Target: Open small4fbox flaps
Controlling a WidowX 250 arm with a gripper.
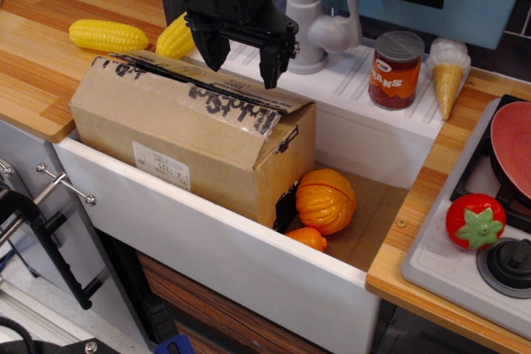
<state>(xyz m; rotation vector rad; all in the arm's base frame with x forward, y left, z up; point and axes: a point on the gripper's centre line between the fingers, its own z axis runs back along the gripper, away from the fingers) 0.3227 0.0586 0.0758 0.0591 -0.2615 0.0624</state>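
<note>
The small4fbox [195, 151] is a brown cardboard box with a white label on its long side, standing in the left part of the white sink. Its flaps [199, 89] lie nearly flat on top, edged with black marker scrawl and clear tape; the right end looks slightly lifted. My black gripper [242, 62] hangs just above the back edge of the box top. It is open, with one fingertip [214, 53] to the left and the other to the right, and nothing between them.
The sink [207, 246] also holds an orange pumpkin [325, 200] and a smaller orange piece [309, 239] right of the box. Two corn cobs [108, 36] lie behind on the wooden counter. A tap [307, 14], bean can [396, 70], ice-cream cone [448, 72] and tomato [475, 221] stand to the right.
</note>
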